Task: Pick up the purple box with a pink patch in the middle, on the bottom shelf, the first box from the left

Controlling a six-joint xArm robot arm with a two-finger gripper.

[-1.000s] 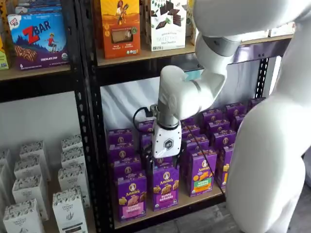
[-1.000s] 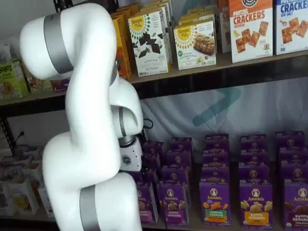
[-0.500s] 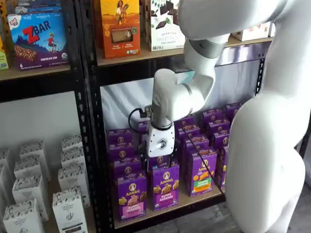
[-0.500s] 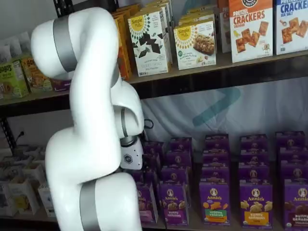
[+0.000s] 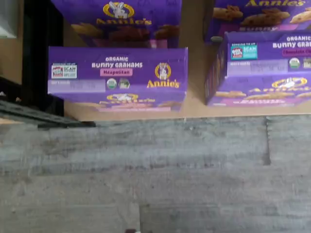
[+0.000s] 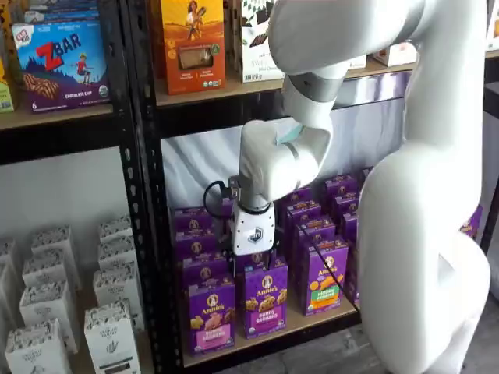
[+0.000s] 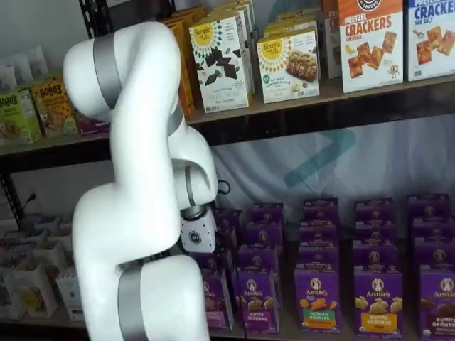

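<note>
- Two white cartons (image 6: 109, 336) stand at the front of the left-hand bay in a shelf view, with more of the same ranked behind them
- A black perforated post (image 6: 148, 234) divides that bay from the one holding the purple cartons
- The purple box (image 6: 211, 313) stands upright at the front left corner of the bottom shelf (image 6: 257, 341), just beside the post; its pink band crosses the lower front, and more purple cartons line up behind it
- In the wrist view the purple box (image 5: 118, 77) is seen from above, its top flap reading "Bunny Grahams" with a pink "Neapolitan" tag, at the shelf's front edge with grey floor beyond
- The gripper (image 6: 254, 251) hangs in a shelf view with its white body above and behind the front row, nearer the second carton (image 6: 265, 301) than the purple box; its black fingers are lost against the cartons, so the frames do not show a gap, yet the jaws stand at their widest and nothing is seen between them
- The white arm (image 6: 421, 218) fills the right of that view, hiding the boxes behind it
- In a shelf view the gripper (image 7: 197, 249) shows only its white body beside the arm (image 7: 135, 213), and the purple box is partly hidden behind the arm
</note>
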